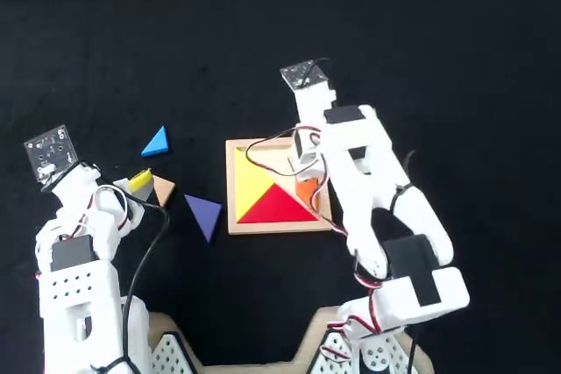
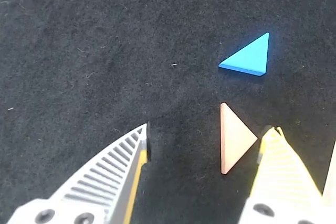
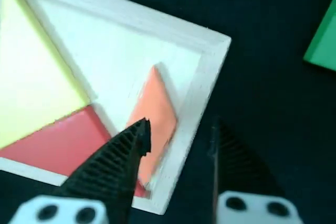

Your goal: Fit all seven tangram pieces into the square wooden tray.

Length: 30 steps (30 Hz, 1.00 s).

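The square wooden tray [image 1: 233,216] lies mid-table and holds a yellow triangle [image 1: 250,179], a red triangle [image 1: 276,208] and an orange piece [image 1: 307,188]. My right gripper [image 3: 178,135] is open over the tray's rim [image 3: 202,77]: one finger hangs over the orange piece [image 3: 157,106], the other outside the tray. My left gripper [image 2: 205,140] stands open at the table's left. A tan triangle [image 2: 234,137] lies on the cloth beside one of its fingers. Beyond it is a blue triangle [image 2: 249,56]. A purple triangle [image 1: 203,215] lies between the left gripper [image 1: 145,186] and the tray.
A green piece [image 3: 323,45] lies on the black cloth outside the tray, on the right arm's side. Black cloth covers the whole table. The arms' white bases stand at the near edge, and cables run along the far edge.
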Each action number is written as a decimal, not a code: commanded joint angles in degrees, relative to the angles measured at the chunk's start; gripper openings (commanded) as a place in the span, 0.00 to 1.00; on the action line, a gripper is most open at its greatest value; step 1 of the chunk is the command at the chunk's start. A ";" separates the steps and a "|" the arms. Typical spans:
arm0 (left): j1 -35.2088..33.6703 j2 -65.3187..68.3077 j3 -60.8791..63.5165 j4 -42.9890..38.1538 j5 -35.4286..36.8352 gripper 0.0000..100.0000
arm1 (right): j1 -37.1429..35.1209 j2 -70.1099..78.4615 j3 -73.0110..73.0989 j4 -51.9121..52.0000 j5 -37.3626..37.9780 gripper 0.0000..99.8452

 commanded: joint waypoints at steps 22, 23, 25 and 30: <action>0.48 -0.62 -0.40 -1.14 0.53 0.33 | -3.25 8.57 -3.38 -9.41 5.80 0.09; 0.48 -0.62 -0.40 -1.14 0.53 0.33 | -3.34 8.57 -3.12 -9.41 6.24 0.09; 0.48 -0.62 -0.40 -1.23 0.53 0.33 | -3.43 8.57 -3.47 -7.65 6.33 0.09; 0.48 -0.62 -0.40 -1.23 0.53 0.33 | -3.08 8.57 -4.44 -4.22 6.33 0.09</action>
